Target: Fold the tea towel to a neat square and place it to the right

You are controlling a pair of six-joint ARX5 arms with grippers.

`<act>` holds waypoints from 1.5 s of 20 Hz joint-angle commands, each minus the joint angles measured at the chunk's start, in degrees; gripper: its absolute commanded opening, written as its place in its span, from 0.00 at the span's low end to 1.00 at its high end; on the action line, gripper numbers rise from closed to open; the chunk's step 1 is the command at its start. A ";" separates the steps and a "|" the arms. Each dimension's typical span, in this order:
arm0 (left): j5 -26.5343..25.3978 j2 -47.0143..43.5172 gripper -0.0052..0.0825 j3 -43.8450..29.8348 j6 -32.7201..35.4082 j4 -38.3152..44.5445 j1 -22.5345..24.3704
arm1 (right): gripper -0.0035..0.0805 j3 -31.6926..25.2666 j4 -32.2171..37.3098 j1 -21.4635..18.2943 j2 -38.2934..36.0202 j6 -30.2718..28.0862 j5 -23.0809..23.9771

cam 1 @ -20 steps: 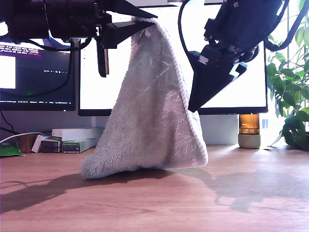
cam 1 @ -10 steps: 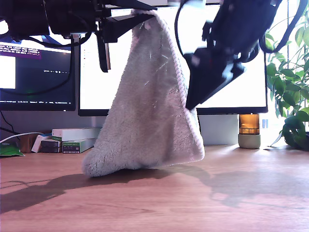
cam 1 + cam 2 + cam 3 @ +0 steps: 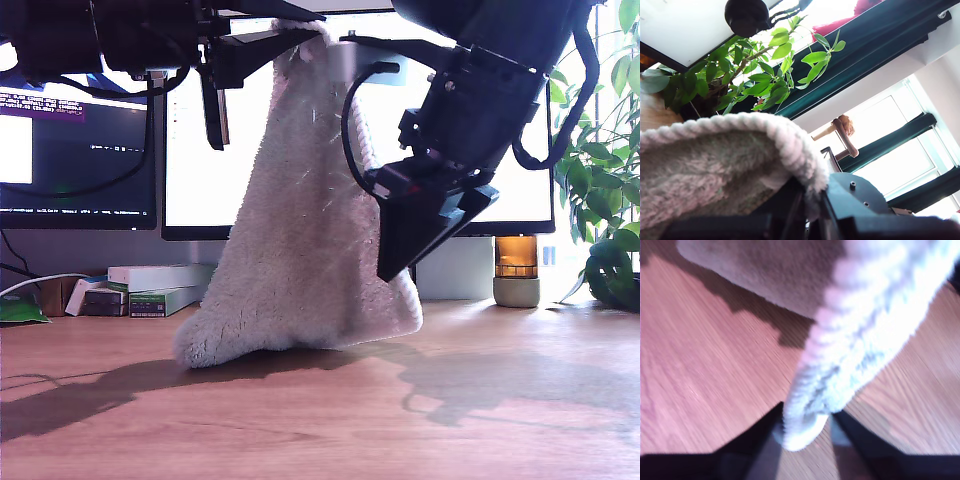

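Wooden tabletop (image 3: 480,420) fills the foreground, bare grain under long shadows. Above it the second claw (image 3: 400,262) angles steeply downward, its jaws parted around the tea towel's (image 3: 300,270) corded edge. Higher and behind, the first claw (image 3: 300,40) reaches in level, clamped on the towel's top corner; the cloth hangs from it, its lower end resting on the tabletop. Monitors (image 3: 200,170) glow behind.
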 commanded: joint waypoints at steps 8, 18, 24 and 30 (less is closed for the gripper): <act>3.61 -0.57 0.03 0.33 1.62 -2.16 4.98 | 0.03 1.03 -4.42 -2.93 -0.52 -4.92 11.30; 6.54 -0.57 0.03 10.08 5.68 -8.31 12.04 | 0.03 22.53 -6.45 -4.33 -0.68 -16.39 16.48; 15.43 -0.57 0.03 15.72 10.21 -20.79 13.38 | 0.03 24.65 -10.78 -4.35 -0.68 -15.93 20.50; 19.30 -0.57 0.03 14.32 26.32 -52.17 13.11 | 0.03 24.55 -23.52 -3.93 0.28 -6.84 7.52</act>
